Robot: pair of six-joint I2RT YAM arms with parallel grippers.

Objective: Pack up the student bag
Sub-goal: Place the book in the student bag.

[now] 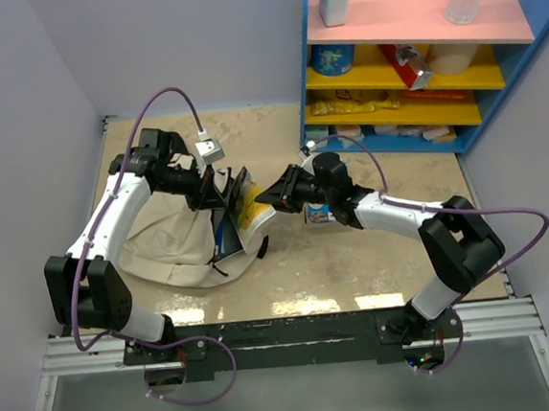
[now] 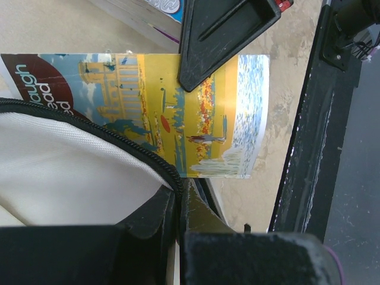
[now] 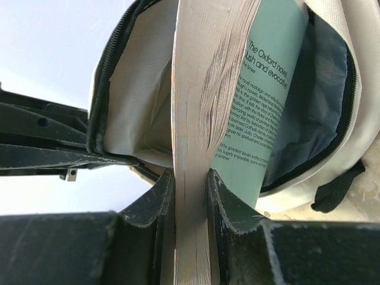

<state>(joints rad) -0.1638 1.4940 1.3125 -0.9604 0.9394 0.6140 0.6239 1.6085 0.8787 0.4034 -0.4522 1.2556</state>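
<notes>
The left gripper (image 2: pixel 180 199) is pinched tight on the black zipper rim of the large soft beige fabric student bag (image 1: pixel 167 242), which lies on the tan tabletop (image 1: pixel 356 256) left of centre. The right gripper (image 3: pixel 190 181) clamps a yellow-covered paperback book (image 1: pixel 248 208), whose far end reaches into the bag's mouth.

"What's around here?"

"Pale lilac walls (image 1: pixel 193 39) and a speckled beige tabletop (image 1: pixel 357 266). At the far right there's a blue shelf unit (image 1: pixel 402 12) with a pink top and yellow shelves."

"Light?"

"Even, soft."
</notes>
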